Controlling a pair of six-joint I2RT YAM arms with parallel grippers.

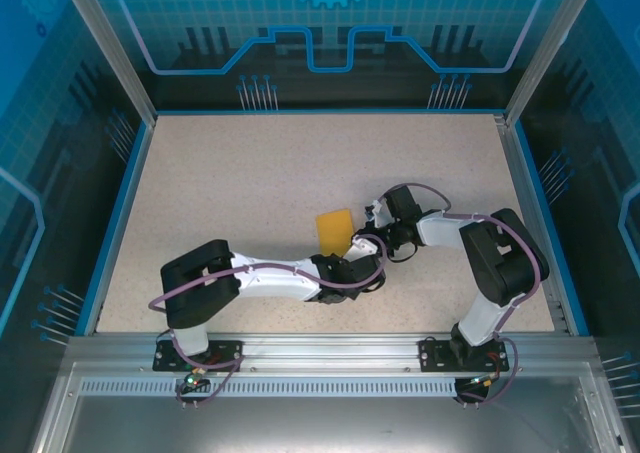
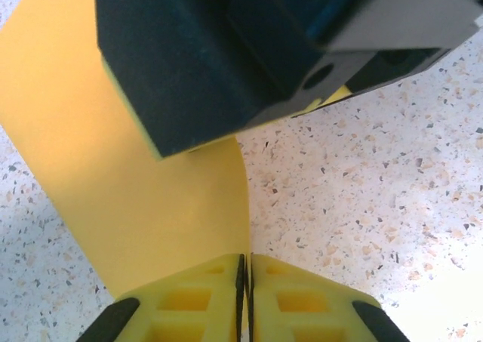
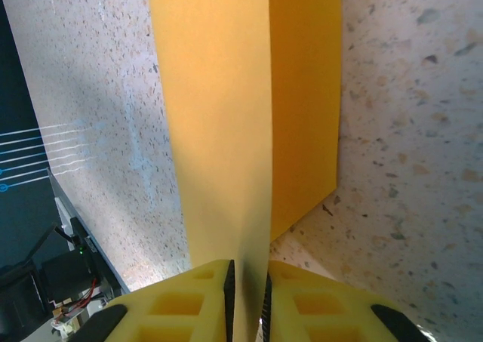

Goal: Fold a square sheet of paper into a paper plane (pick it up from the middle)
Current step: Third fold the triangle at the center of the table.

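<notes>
- My left gripper [image 2: 243,265]: the yellow fingers are pressed together with only a hairline seam between them. The right edge of the square sheet of paper [image 2: 143,198] runs down into that seam, so I read it as clamped on the sheet's near end.
- My right gripper [image 3: 247,275]: the fingers leave a narrow slot and the sheet passes straight through it. It is not pinching the paper.
- Left wrist view: the right gripper's dark body hangs over the far part of the sheet, with a thin yellow pad edge against the paper.
- Sheet location: around the middle of the speckled tabletop [image 1: 250,173], a bit toward the near side. It sits between my two grippers, which are close together there.
- Sheet shape, right wrist view: it rises from the fingers as two orange-yellow panels meeting at a straight line. The left panel is paler and the right one is darker and shorter. I can't tell whether that line is a crease or just a bend.
- Sheet shape, left wrist view: it is bowed rather than flat, with a curved right edge.
- I can't tell whether any corner touches the table.
- Top view: my left arm reaches from its base rightward to the centre. My right arm elbows out to the right and comes back left to meet it.
</notes>
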